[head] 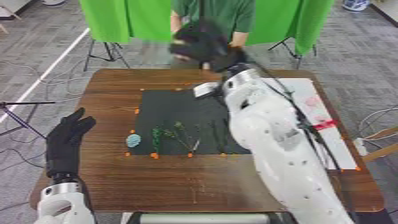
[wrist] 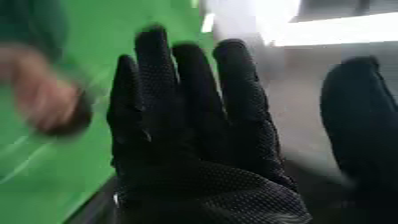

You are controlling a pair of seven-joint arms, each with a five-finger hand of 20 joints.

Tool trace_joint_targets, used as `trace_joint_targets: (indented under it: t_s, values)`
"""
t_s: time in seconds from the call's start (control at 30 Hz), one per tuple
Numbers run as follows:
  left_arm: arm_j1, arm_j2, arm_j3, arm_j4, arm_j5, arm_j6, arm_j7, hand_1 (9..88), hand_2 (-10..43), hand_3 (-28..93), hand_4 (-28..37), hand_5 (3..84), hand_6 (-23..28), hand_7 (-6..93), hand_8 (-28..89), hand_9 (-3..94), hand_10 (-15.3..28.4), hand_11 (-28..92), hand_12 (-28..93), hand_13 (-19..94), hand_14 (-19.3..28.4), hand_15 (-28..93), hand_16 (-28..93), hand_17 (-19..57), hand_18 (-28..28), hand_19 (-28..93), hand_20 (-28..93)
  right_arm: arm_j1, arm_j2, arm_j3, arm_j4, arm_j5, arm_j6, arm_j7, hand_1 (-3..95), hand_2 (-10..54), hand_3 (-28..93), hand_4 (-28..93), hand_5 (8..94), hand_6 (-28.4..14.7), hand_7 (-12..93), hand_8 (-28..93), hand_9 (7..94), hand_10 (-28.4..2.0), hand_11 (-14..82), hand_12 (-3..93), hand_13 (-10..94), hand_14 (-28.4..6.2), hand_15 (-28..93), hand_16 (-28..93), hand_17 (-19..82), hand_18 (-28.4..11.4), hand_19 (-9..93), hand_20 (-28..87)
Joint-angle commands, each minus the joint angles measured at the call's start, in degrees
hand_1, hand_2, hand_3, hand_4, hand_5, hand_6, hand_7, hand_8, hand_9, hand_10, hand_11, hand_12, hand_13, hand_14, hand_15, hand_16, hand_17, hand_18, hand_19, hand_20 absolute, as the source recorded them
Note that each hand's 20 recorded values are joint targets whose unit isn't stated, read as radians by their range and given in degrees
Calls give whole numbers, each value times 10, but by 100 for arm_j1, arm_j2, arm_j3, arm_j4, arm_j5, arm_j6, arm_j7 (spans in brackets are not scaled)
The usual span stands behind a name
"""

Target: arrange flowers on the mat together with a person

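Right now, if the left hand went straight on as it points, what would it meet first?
The way looks free: the left hand would likely pass over the table, left of the dark mat, toward the far edge, though its height is unclear.

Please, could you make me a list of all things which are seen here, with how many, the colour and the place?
table: one, brown, middle of the head view
mat: one, black, on the table
flower: one, light blue, at the mat's left edge
sprigs: at least two, green, near part of the mat
sheet: one, white, right side of the table
strip: one, red, on the sheet
marks: several, orange, around the mat
backdrop: panel count unclear, green, beyond the table
floor: one, grey, around the table
arms: two, white, from the near edge
left robot hand: one, black, at the table's left side
right robot hand: one, black, raised toward the far side
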Motion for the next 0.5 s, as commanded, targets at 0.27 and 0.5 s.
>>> trace_joint_targets:
  t_s: [0.27,0.5]
  values:
    - [93,-146,152,-15,7,-276,317,262,18,662,-236,487,43,114,-55,467,135,184,142,378,152,113,-13,123,95,49,194,-4301,-14,3213,-959,5842,1043,-2144,71,54,743,-188,334,-4,56,-78,319,-142,12,89,211,-96,8,136,122,-109,13,217]
    - [-52,-60,323,-162,-190,-134,427,301,2,657,-205,469,44,113,-52,402,123,148,141,337,128,95,-14,140,91,36,189,-4711,-207,3263,-969,5833,1018,-1999,60,56,762,-197,334,-21,61,-84,325,-144,17,79,217,-84,11,115,125,-84,-1,211]
